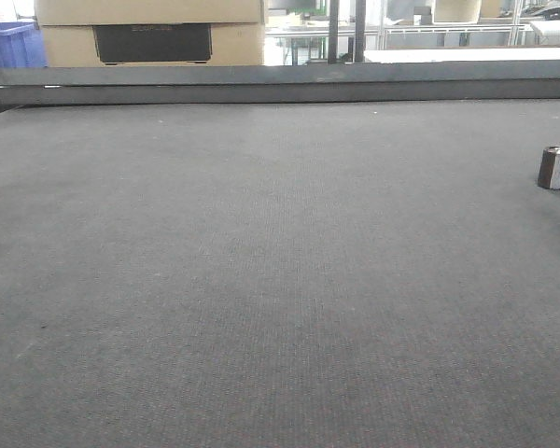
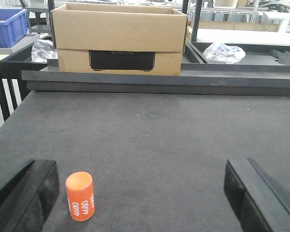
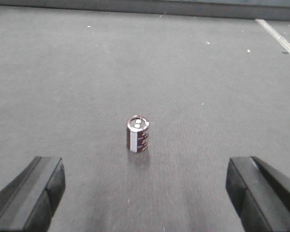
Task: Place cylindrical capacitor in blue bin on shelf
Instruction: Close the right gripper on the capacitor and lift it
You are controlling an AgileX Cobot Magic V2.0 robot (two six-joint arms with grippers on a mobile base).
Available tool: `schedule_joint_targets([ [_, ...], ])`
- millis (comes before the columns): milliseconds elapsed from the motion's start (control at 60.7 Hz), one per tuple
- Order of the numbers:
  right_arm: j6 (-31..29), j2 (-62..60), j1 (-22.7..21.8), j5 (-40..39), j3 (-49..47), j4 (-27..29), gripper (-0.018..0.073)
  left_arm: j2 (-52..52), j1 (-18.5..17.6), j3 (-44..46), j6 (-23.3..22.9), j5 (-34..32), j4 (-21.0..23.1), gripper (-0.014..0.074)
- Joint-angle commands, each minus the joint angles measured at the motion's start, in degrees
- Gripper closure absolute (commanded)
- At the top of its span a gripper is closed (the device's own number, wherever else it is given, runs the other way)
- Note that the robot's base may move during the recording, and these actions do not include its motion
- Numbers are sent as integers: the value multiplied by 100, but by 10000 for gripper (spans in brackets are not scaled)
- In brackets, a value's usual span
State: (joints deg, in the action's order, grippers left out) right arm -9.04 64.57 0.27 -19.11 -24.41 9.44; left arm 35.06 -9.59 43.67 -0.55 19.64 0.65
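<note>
Right wrist: cylindrical capacitor [image 3: 137,134] beyond spread fingers [image 3: 31,193]; left wrist: orange cylinder [image 2: 80,195].

My right gripper [image 3: 145,191] is spread wide, and I see its two black fingers [image 3: 31,191] at the lower corners. The cylindrical capacitor [image 3: 137,134] stands upright on the grey mat [image 3: 87,72], ahead of the gripper. It sits roughly centred between the fingers, slightly toward the left one, touching neither. Its silvery top faces up and its pale stripe faces me. Far ahead to the right, a pale strip [image 3: 276,36] lies on the mat.
</note>
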Motion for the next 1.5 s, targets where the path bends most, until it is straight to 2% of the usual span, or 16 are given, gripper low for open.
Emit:
schedule_joint_targets([
  [0,16,545,49,-1394,158,-1,-10,2,-42,45,-15,-115,34,-5],
  [198,16,1944,58,-3199,106,-57,-10,2,-41,45,-15,-136,34,-5],
  [379,16,3088,58,-3451,-396,-57,-10,2,-41,45,-15,-217,34,-5],
  [577,16,3805,58,-3432,-1212,-57,-10,14,-41,45,-15,-285,34,-5],
  [840,16,4633,47,-3034,-2142,-27,-10,24,-41,45,-15,-306,23,-5],
  [1268,16,5159,47,-3005,-2269,312,-6,24,-41,45,-15,-306,23,-5],
  [1351,16,5182,47,-3017,-2305,312,52,24,-41,45,-15,-306,23,-5],
  [1433,20,5194,47,-3017,-2302,312,180,24,-41,45,-15,-306,23,-5],
  [1482,20,5203,47,-3017,-2302,312,292,24,-41,45,-15,-306,23,-5],
])
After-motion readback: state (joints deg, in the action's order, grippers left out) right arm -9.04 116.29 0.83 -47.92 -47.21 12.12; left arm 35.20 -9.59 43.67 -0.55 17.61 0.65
